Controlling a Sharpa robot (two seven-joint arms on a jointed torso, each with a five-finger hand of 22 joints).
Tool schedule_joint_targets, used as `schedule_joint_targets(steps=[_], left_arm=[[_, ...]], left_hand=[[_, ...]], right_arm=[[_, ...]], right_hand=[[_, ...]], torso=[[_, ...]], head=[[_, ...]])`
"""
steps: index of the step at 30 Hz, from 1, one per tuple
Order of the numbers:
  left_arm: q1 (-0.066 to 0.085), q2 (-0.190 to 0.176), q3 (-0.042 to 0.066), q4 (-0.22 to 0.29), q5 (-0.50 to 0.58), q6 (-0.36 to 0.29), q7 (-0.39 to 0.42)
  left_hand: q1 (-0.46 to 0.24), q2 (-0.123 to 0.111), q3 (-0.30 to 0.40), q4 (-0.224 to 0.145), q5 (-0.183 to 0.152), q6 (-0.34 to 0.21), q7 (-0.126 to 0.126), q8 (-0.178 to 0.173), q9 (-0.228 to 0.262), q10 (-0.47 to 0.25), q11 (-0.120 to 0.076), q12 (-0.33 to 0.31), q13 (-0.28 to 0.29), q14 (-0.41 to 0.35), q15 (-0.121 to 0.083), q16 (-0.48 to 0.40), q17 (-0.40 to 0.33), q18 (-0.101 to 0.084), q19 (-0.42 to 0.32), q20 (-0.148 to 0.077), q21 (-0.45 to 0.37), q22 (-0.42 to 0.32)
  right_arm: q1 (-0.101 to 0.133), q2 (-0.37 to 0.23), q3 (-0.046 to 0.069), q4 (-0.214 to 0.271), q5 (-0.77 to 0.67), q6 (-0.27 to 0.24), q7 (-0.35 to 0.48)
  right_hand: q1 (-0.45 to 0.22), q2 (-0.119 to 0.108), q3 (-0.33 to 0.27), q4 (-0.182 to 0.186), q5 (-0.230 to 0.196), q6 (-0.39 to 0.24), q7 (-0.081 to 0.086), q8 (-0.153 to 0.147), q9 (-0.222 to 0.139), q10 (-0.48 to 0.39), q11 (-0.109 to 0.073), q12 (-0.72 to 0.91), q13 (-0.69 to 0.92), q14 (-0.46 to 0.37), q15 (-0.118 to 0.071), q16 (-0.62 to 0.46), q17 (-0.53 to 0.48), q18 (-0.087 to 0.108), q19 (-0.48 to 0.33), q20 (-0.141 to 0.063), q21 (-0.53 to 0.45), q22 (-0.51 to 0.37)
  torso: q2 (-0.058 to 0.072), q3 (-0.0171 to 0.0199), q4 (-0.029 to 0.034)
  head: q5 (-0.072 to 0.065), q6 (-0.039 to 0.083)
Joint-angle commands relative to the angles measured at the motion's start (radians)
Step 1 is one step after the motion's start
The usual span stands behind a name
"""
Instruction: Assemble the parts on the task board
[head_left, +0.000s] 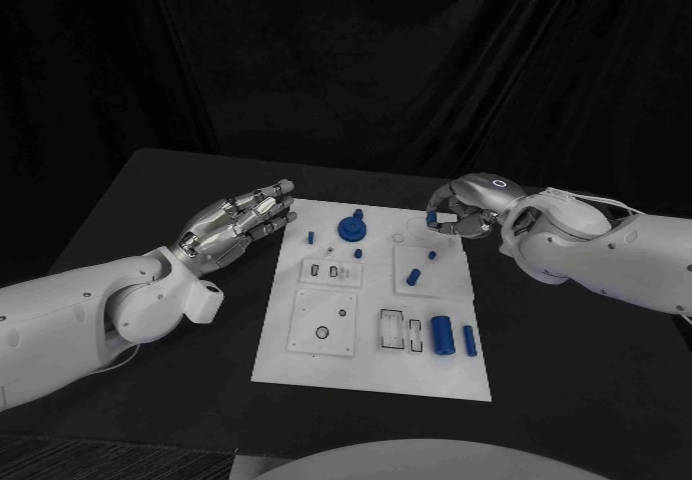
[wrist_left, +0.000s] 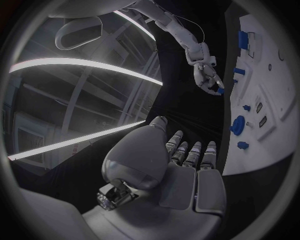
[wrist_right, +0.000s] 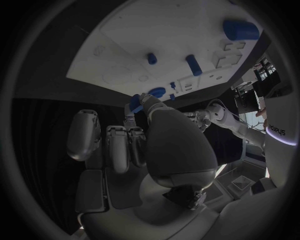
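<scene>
The white task board (head_left: 372, 365) lies in the middle of the black table. My right hand (head_left: 464, 212) hovers over the board's far right corner and pinches a small blue part (head_left: 434, 216) at its fingertips. The right wrist view shows that part (wrist_right: 135, 103) between thumb and finger, just off the board's edge (wrist_right: 125, 45). My left hand (head_left: 238, 222) floats beside the board's far left corner, fingers stretched out and holding nothing. A blue round knob (head_left: 351, 227) stands at the far middle of the board. Two blue cylinders (head_left: 441, 335) lie near its front right.
Small blue pegs (head_left: 413, 277) stand in the right middle plate, and another small blue piece (head_left: 309, 238) sits near the far left edge. The left wrist view shows the board (wrist_left: 275, 65) with the right hand (wrist_left: 206, 75) at its edge. Black table surrounds the board.
</scene>
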Motion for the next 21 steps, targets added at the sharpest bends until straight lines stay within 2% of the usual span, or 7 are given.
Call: schedule_joint_targets(steps=[1, 5, 6, 9, 11, 16, 21], left_arm=[[-0.001, 0.003, 0.001, -0.001, 0.001, 0.016, 0.007], [-0.002, 0.005, 0.001, -0.002, 0.000, 0.017, 0.006], [-0.002, 0.004, 0.001, -0.002, 0.000, 0.017, 0.006], [-0.002, 0.003, 0.001, -0.002, 0.000, 0.018, 0.004], [-0.002, 0.004, 0.001, -0.002, 0.000, 0.018, 0.003], [-0.003, 0.002, 0.001, 0.001, 0.001, 0.019, 0.001], [-0.003, 0.000, 0.001, 0.002, 0.001, 0.020, -0.003]], left_hand=[[0.013, -0.013, 0.026, 0.001, 0.013, 0.007, 0.006, 0.013, 0.016, -0.004, 0.014, -0.012, -0.009, -0.003, 0.010, 0.013, 0.002, -0.027, 0.007, 0.004, -0.008, -0.005], [0.013, -0.013, 0.026, 0.001, 0.013, 0.007, 0.006, 0.013, 0.016, -0.004, 0.014, -0.012, -0.009, -0.003, 0.010, 0.013, 0.002, -0.027, 0.007, 0.004, -0.008, -0.005], [0.013, -0.013, 0.026, 0.001, 0.013, 0.007, 0.006, 0.013, 0.016, -0.004, 0.014, -0.012, -0.009, -0.003, 0.010, 0.013, 0.002, -0.027, 0.007, 0.004, -0.008, -0.005], [0.013, -0.013, 0.026, 0.001, 0.013, 0.007, 0.006, 0.013, 0.016, -0.004, 0.014, -0.012, -0.009, -0.003, 0.010, 0.013, 0.002, -0.027, 0.007, 0.004, -0.008, -0.005], [0.013, -0.013, 0.026, 0.001, 0.013, 0.007, 0.006, 0.013, 0.016, -0.004, 0.014, -0.012, -0.009, -0.003, 0.010, 0.013, 0.002, -0.027, 0.007, 0.004, -0.008, -0.005], [0.013, -0.013, 0.026, 0.001, 0.013, 0.007, 0.006, 0.013, 0.016, -0.004, 0.014, -0.012, -0.009, -0.003, 0.010, 0.013, 0.002, -0.027, 0.007, 0.004, -0.008, -0.005], [0.012, -0.014, 0.028, 0.001, 0.013, 0.008, 0.006, 0.013, 0.016, -0.003, 0.014, -0.011, -0.008, -0.003, 0.010, 0.013, 0.003, -0.028, 0.007, 0.004, -0.008, -0.005]], right_arm=[[0.013, 0.009, 0.000, 0.040, -0.026, -0.034, -0.030], [0.018, 0.038, 0.000, 0.078, -0.043, -0.012, -0.047], [0.015, 0.049, 0.000, 0.086, -0.052, -0.005, -0.053], [0.000, 0.079, 0.000, 0.096, -0.081, 0.011, -0.066], [-0.014, 0.101, 0.000, 0.097, -0.101, 0.019, -0.072], [-0.051, 0.153, 0.000, 0.085, -0.136, 0.039, -0.088], [-0.071, 0.193, 0.000, 0.070, -0.147, 0.051, -0.100]], right_hand=[[0.011, 0.018, 0.016, -0.007, 0.030, 0.019, 0.003, 0.035, 0.036, 0.108, 0.002, 0.017, 0.265, 0.093, -0.004, -0.016, 0.225, -0.017, -0.005, 0.001, -0.016, 0.175], [0.011, 0.015, 0.016, -0.009, 0.034, 0.018, 0.005, 0.035, 0.038, 0.108, 0.005, 0.017, 0.265, 0.092, -0.003, -0.019, 0.222, -0.015, -0.008, 0.002, -0.024, 0.172], [0.009, 0.014, 0.015, -0.009, 0.036, 0.016, 0.006, 0.035, 0.038, 0.108, 0.007, 0.017, 0.265, 0.092, -0.001, -0.020, 0.220, -0.015, -0.008, 0.003, -0.026, 0.172], [0.010, 0.012, 0.017, -0.012, 0.040, 0.014, 0.007, 0.035, 0.039, 0.108, 0.010, 0.017, 0.265, 0.091, 0.001, -0.023, 0.217, -0.014, -0.009, 0.004, -0.030, 0.171], [0.011, 0.011, 0.018, -0.015, 0.043, 0.012, 0.008, 0.034, 0.040, 0.108, 0.011, 0.017, 0.265, 0.091, 0.002, -0.025, 0.215, -0.014, -0.010, 0.006, -0.033, 0.170], [0.011, 0.010, 0.020, -0.019, 0.048, 0.011, 0.009, 0.034, 0.040, 0.108, 0.013, 0.017, 0.265, 0.091, 0.004, -0.025, 0.215, -0.013, -0.011, 0.007, -0.036, 0.169], [0.010, 0.008, 0.020, -0.021, 0.053, 0.010, 0.011, 0.034, 0.041, 0.108, 0.016, 0.017, 0.265, 0.091, 0.005, -0.023, 0.217, -0.013, -0.011, 0.008, -0.038, 0.168]], torso=[[-0.002, -0.0014, -0.0056], [-0.007, -0.0029, -0.0076], [-0.008, -0.0030, -0.0085], [-0.008, -0.0016, -0.0063], [-0.008, -0.0014, -0.0020], [-0.008, -0.0019, 0.0015], [-0.005, -0.0013, -0.0025]], head=[[0.006, -0.004], [0.011, -0.008], [0.016, -0.011], [0.020, -0.014], [0.017, -0.014], [0.021, -0.018], [0.026, -0.019]])
